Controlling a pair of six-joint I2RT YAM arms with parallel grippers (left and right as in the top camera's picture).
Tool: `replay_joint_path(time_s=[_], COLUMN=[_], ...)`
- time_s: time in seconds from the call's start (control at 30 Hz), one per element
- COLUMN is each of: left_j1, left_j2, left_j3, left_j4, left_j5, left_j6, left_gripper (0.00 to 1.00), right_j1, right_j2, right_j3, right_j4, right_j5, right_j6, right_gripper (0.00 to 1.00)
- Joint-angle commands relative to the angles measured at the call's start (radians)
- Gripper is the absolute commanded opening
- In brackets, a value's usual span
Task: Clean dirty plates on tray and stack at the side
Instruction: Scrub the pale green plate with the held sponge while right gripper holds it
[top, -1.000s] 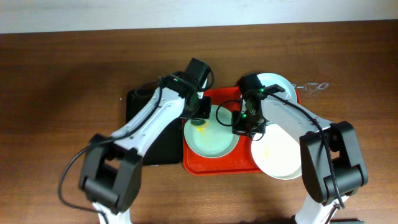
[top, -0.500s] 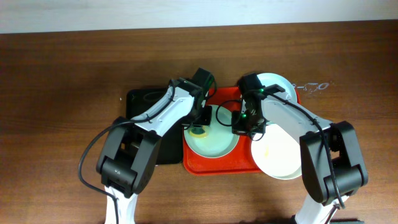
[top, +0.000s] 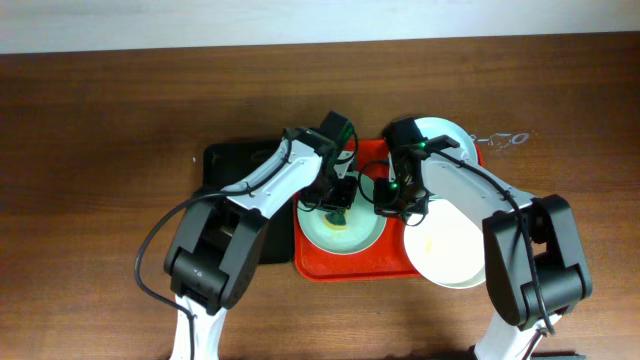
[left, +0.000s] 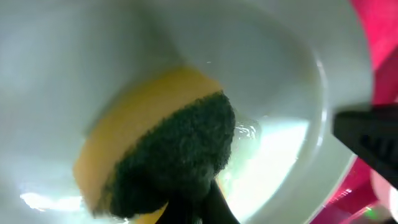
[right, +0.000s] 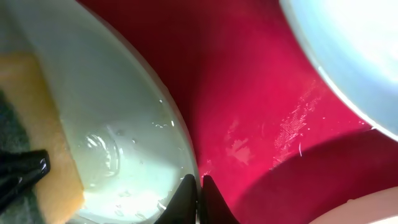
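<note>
Plate (top: 352, 238), round, shallow and glossy white, lies at the left end of a red tray (top: 322, 268) near the middle of the worktop (top: 100, 120), slightly toward the near edge. A film of water shines on its face. The left fingers (left: 193, 208) are closed tight on a yellow sponge (left: 161, 146) with a dark green scouring side. The sponge is pressed against the inside of this plate. The right fingers (right: 196, 190) are nearly together, pinching the same plate's right rim, with bare red tray just beyond them. A second plate (top: 452, 132) rests at the tray's far right corner, partly under the right arm (top: 460, 185). A third plate (top: 450, 258) lies over the tray's near right corner, its edge reaching past the rim toward the near edge of the worktop. A faint yellow smear shows on it. A black tray (top: 222, 165) sits just beside the red tray's left side, largely hidden under the left arm (top: 270, 180).
</note>
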Motion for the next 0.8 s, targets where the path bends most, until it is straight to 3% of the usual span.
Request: replay_joint_path(time_s=[0.0, 0.17, 0.37, 0.77], left_j1=[0.025, 0.053, 0.056, -0.003], left_j2=[-0.042, -0.128, -0.143, -0.076], left_j3=[0.042, 0.045, 0.042, -0.029], left_j4=[-0.001, -0.001, -0.048, 0.011], left_j5=[0.09, 0.044, -0.249, -0.243], left_j6=[0.029, 0.032, 0.031, 0.027], left_gripper=[0.0, 0.0, 0.0, 0.0], right_j1=[-0.002, -0.002, -0.002, -0.002], right_j2=[0.011, 0.011, 0.011, 0.011], right_j3=[0.015, 0.015, 0.015, 0.015], right_j4=[0.004, 0.004, 0.003, 0.003], right_j5=[-0.006, -0.006, -0.006, -0.006], right_j6=[0.007, 0.007, 0.006, 0.006], right_gripper=[0.04, 0.04, 0.04, 0.04])
